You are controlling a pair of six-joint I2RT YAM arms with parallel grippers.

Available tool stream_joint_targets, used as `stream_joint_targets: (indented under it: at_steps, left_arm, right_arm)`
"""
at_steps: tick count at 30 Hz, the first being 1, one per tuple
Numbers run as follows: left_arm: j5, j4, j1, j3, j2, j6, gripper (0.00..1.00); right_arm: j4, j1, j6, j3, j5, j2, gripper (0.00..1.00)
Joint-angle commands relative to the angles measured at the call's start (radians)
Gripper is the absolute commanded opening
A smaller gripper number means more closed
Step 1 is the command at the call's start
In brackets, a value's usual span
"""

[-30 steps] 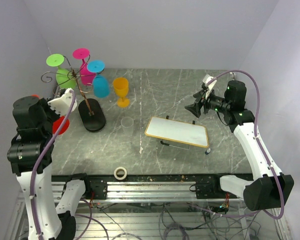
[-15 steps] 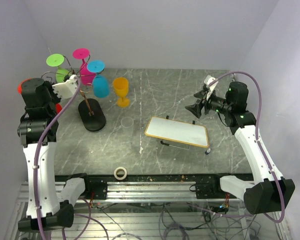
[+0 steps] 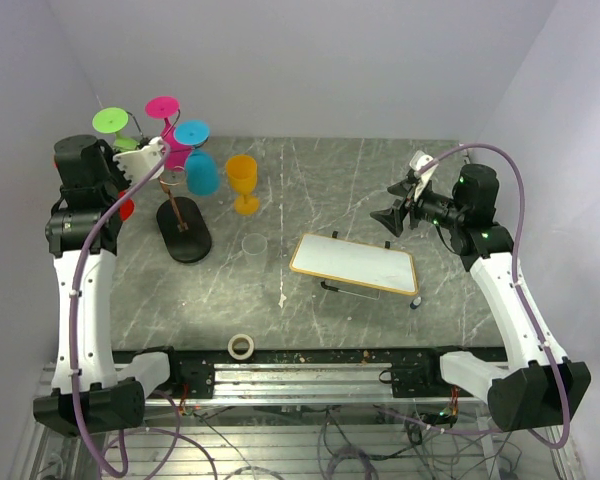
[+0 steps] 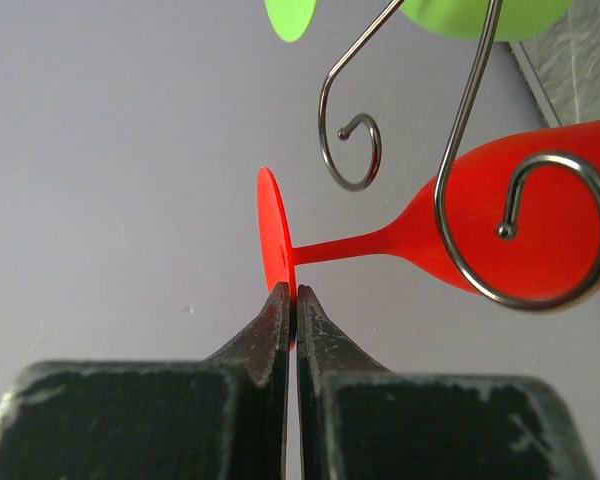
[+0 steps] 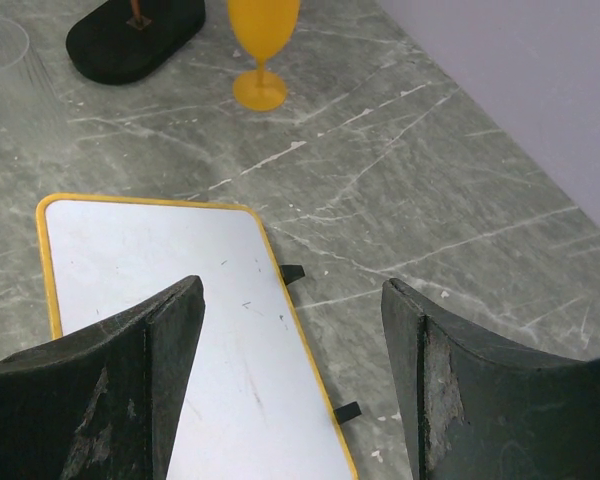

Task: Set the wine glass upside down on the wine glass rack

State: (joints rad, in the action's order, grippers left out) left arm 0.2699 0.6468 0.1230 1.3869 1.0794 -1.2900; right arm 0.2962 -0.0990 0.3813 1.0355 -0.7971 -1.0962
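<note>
The red plastic wine glass [image 4: 520, 240] is pinched by its foot rim in the clenched left gripper [image 4: 290, 295], bowl ahead, behind scrolls of the thin dark metal wire rack [image 3: 187, 238]. Struck against a scroll, it could be twisted loose. The right gripper [image 5: 292, 300] is seen agape, empty.

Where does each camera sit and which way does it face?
Top external: above and behind the robot, looking down on the table; both arms show.
Left wrist: looks along the shut left gripper at the red wine glass and wine glass rack scrolls.
Right wrist: looks down past the open right gripper at tray, orange glass.
Shared: top and right wrist both show that tray and glass.
</note>
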Motion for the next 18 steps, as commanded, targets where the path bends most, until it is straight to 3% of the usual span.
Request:
stream_joint_targets:
  at_steps: [1, 18]
  left_arm:
    - [-0.056, -0.065, 0.010, 0.050, 0.016, 0.009, 0.07]
    - [-0.198, -0.113, 0.008, 0.085, 0.088, 0.077, 0.07]
  right_arm:
    - [-0.022, 0.004, 0.003, -0.016, -0.011, 0.018, 0.72]
    - [-0.034, 0.005, 0.004, -0.028, -0.006, 0.024, 0.72]
